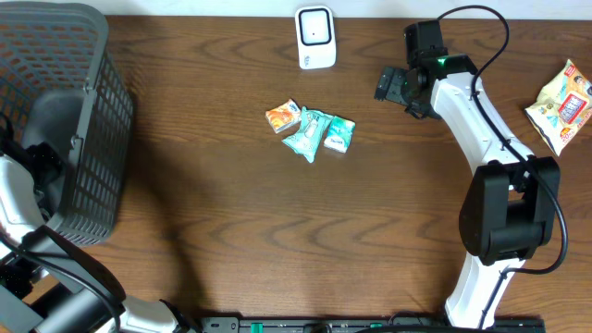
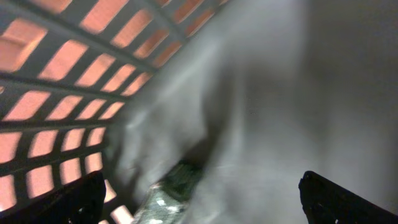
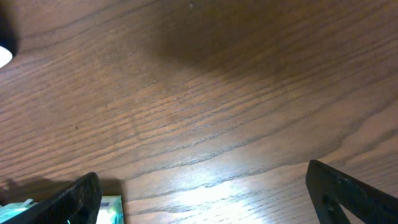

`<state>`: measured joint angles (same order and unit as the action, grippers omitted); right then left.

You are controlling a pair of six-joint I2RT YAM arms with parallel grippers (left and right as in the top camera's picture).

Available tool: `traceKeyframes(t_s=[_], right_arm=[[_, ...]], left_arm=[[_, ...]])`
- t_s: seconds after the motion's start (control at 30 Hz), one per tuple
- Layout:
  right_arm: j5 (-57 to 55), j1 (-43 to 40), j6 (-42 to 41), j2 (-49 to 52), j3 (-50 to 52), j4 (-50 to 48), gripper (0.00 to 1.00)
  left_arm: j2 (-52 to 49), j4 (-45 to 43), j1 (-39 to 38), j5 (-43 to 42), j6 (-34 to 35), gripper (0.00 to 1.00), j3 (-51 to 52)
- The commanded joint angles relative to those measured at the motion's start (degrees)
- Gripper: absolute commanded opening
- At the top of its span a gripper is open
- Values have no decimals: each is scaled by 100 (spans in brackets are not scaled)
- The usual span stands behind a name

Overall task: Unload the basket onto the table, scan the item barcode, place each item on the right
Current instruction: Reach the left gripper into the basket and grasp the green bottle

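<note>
1. Three packets (image 1: 312,129) lie on the table (image 1: 231,213) below the scanner (image 1: 315,37), apart from my right gripper (image 1: 388,85).
2. My left gripper (image 2: 199,202) gapes wide, empty, inside the basket (image 2: 56,93).
3. My right gripper (image 3: 211,202) gapes wide, empty, with one of the packets (image 3: 111,208) by a fingertip.

The table (image 1: 231,213) is dark brown with flowing wood grain. At ten o'clock, the basket (image 1: 92,120) is a dark grey grid mesh. At twelve, the scanner (image 1: 315,37) is white with a dark face. At the centre are an orange packet (image 1: 283,117) and teal packets (image 1: 307,134). At three, the snack bag (image 1: 562,104) is yellow, white and red. The right arm (image 1: 472,111) is white with black joints.
</note>
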<state>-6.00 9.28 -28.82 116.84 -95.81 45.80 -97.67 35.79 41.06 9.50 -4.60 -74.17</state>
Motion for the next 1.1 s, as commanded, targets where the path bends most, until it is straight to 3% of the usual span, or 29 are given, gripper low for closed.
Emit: traceKeyframes(t_s=[0.0, 0.43, 0.5, 0.6, 0.93, 1.07], right_arm=[[-31, 52, 61, 48, 37, 9, 99], [-28, 52, 61, 48, 37, 9, 99], [-31, 52, 61, 48, 37, 9, 99], [-31, 52, 61, 48, 37, 7, 99], [-31, 52, 61, 48, 37, 9, 99], [-31, 52, 61, 48, 37, 7, 99]], left_arm=[[-162, 22, 20, 844, -74, 98, 118], [-234, 428, 81, 839, -74, 98, 133], [-234, 448, 129, 835, -72, 91, 133], [-234, 505, 203, 798, -70, 91, 144], [-234, 599, 420, 133, -92, 96, 251], [-234, 643, 452, -280, -398, 95, 251]])
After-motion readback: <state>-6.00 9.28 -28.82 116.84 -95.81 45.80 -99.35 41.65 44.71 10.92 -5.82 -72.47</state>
